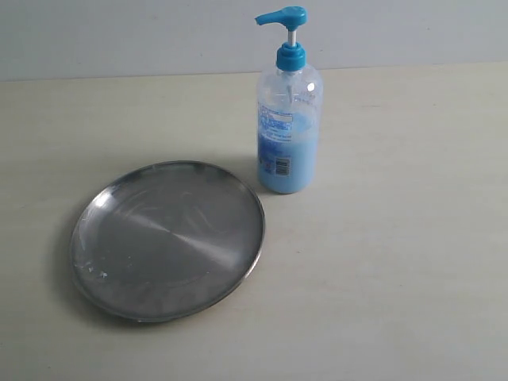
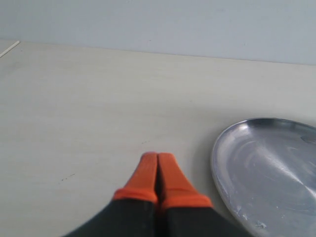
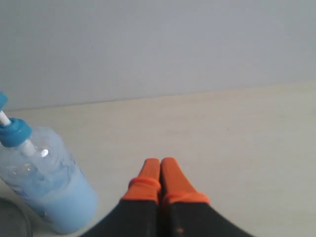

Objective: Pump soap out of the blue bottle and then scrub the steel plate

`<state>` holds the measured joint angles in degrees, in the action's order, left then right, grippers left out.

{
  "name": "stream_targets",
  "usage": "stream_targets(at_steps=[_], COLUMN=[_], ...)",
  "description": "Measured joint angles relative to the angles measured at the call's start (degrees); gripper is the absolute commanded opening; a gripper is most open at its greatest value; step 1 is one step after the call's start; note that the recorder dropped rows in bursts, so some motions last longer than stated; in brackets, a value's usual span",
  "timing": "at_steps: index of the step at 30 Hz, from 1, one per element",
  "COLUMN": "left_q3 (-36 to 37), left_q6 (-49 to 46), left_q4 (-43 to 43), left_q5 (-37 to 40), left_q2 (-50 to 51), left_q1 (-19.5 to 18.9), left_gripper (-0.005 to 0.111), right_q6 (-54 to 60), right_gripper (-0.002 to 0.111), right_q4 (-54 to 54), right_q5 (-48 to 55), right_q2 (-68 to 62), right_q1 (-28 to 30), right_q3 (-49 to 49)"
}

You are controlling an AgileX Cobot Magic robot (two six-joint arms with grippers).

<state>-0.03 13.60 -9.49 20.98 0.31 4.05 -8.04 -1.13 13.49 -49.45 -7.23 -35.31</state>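
The steel plate (image 1: 168,238) lies flat on the pale table, left of centre, with only faint streaks on it; no soap shows on it. Just behind its right edge the blue bottle (image 1: 287,135) stands upright, its blue pump head (image 1: 282,16) raised. Neither gripper appears in the exterior view. In the left wrist view my left gripper (image 2: 157,157) is shut and empty, orange tips pressed together, with the steel plate (image 2: 271,173) beside it. My right gripper (image 3: 160,161) is shut and empty too, a short way from the blue bottle (image 3: 47,192).
The pale wooden table (image 1: 397,278) stretches to a plain grey wall (image 1: 119,32) at the back. A sliver of the plate's rim (image 3: 12,219) shows below the bottle in the right wrist view.
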Motion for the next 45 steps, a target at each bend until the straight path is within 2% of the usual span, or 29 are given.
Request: stream_targets(at_steps=[9,18,31,45], left_q3=[0.0,0.0,0.0,0.0], left_q6=[0.0,0.0,0.0,0.0], left_q4=[0.0,0.0,0.0,0.0], left_q5=[0.0,0.0,0.0,0.0], left_q2=[0.0,0.0,0.0,0.0], left_q1=[0.0,0.0,0.0,0.0], left_gripper=[0.001,0.001,0.001,0.001], right_q6=[0.0,0.9,7.0,9.3], right_gripper=[0.0,0.0,0.0,0.0], right_q4=[-0.2,-0.2,2.1,4.5], right_q5=[-1.7,-8.8,-37.1,-59.8], right_q2=[-10.9,-21.9,-33.9,-42.7], right_q1=[0.0,0.0,-8.7,-8.9], right_q3=[0.0,0.0,5.9,11.8])
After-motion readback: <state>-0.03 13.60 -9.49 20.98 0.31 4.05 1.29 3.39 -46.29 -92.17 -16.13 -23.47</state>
